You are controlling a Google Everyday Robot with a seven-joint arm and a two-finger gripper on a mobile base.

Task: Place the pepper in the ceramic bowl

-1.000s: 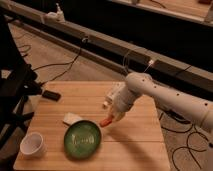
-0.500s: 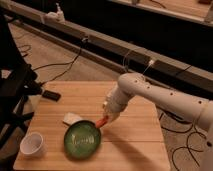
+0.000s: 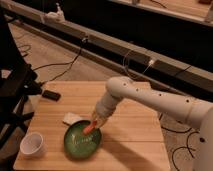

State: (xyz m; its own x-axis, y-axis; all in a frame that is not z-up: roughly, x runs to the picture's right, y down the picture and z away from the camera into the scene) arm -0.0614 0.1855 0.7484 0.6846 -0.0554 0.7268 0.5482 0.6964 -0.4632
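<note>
The green ceramic bowl (image 3: 81, 142) sits on the wooden table (image 3: 135, 137) near its front left. The small red-orange pepper (image 3: 89, 128) hangs tilted over the bowl's upper right rim, its top end between the fingers of my gripper (image 3: 94, 121). The gripper points down from the white arm (image 3: 150, 100), which reaches in from the right. The gripper is shut on the pepper, just above the bowl.
A small white cup (image 3: 31, 144) stands at the table's front left corner. A pale flat object (image 3: 71, 119) lies just behind the bowl. A dark flat object (image 3: 50, 95) lies near the table's back left edge. Cables run across the floor behind.
The gripper with the pepper has moved left, from beside the bowl's right rim to over the bowl.
</note>
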